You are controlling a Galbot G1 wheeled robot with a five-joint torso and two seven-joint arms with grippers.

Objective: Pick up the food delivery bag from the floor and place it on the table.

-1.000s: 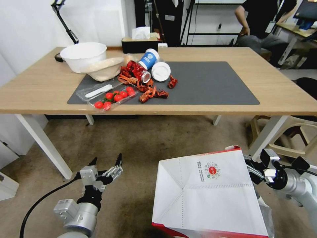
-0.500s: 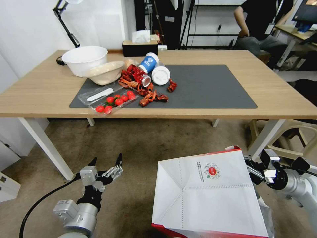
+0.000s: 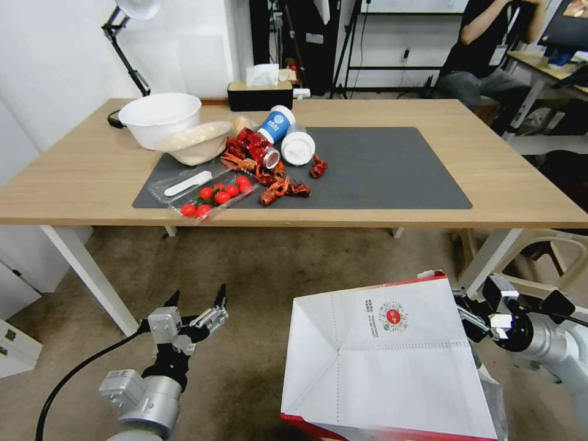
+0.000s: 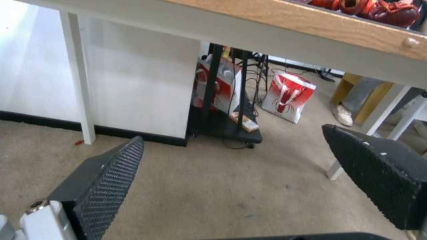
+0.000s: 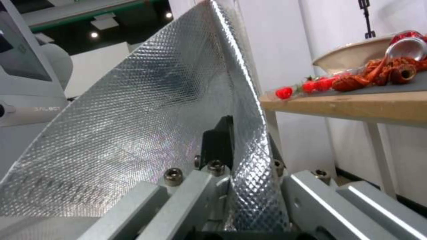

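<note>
Left gripper (image 3: pixel 196 303) high over the floor (image 3: pixel 257 269), short of the table (image 3: pixel 79 177), fingers spread, empty. Bag (image 3: pixel 386 361) right of it, off the floor, below table edge. Right gripper (image 3: pixel 468 321) clamped on bag's rim.

Office or lab workroom. Light-wood counter (image 3: pixel 490 177) on white legs at 12 o'clock, carpeted floor (image 3: pixel 257 269), desk lamp (image 3: pixel 125 37) at 11, tripods and cabling (image 3: pixel 361 49) behind, monitor desk (image 3: pixel 551 58) at 2.
</note>
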